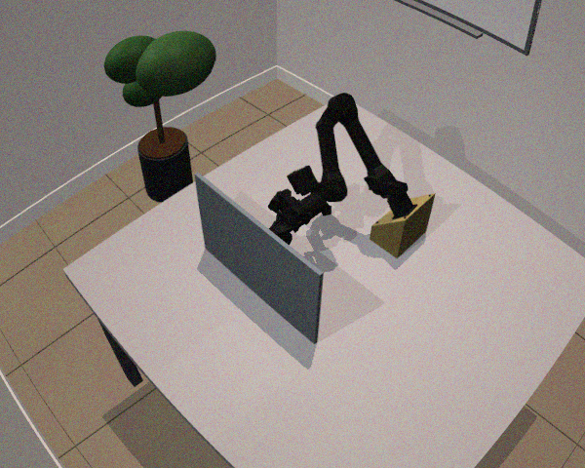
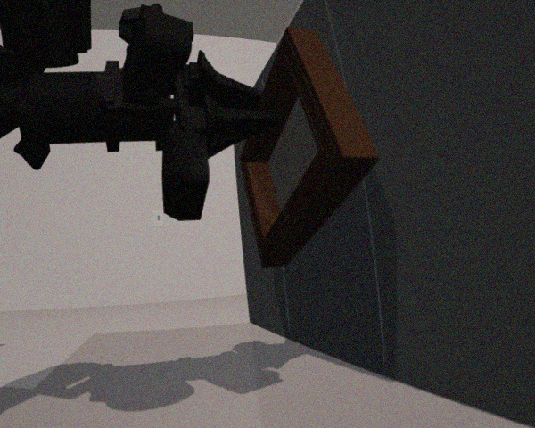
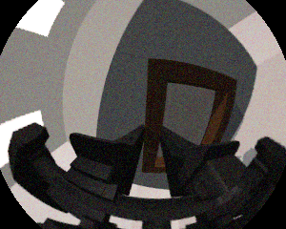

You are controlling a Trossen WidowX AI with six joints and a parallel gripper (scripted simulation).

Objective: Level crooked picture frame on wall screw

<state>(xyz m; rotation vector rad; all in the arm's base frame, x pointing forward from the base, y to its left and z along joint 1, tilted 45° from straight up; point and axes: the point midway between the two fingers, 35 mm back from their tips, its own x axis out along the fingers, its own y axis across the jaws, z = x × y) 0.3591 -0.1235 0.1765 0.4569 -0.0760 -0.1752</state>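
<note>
Wrist view: rectangular brown frame, smooth-faced.

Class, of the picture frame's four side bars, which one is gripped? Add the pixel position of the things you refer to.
The side bar (image 3: 155, 102) at the wrist view's left; the gripper (image 3: 153, 128) pinches only that one.

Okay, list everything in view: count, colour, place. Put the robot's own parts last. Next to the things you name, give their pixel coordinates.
picture frame (image 2: 346, 115) (image 3: 155, 95): one, brown, at the upright panel's face
upright panel (image 1: 257, 261) (image 2: 465, 207) (image 3: 126, 86): one, dark grey-blue, standing on the table
table (image 1: 383, 377): one, whitish, under panel and arm
wedge-shaped block (image 1: 414, 229): one, yellowish, at the arm's foot
potted plant (image 1: 175, 62): one, green, dark pot, on the floor beyond the table
framed board (image 1: 527, 52): one, dark-edged, on the room wall
arm (image 1: 363, 145) (image 2: 74, 105): one, black, on the block
claw (image 2: 270, 119) (image 3: 153, 128): one, black, closed on the frame's side
</note>
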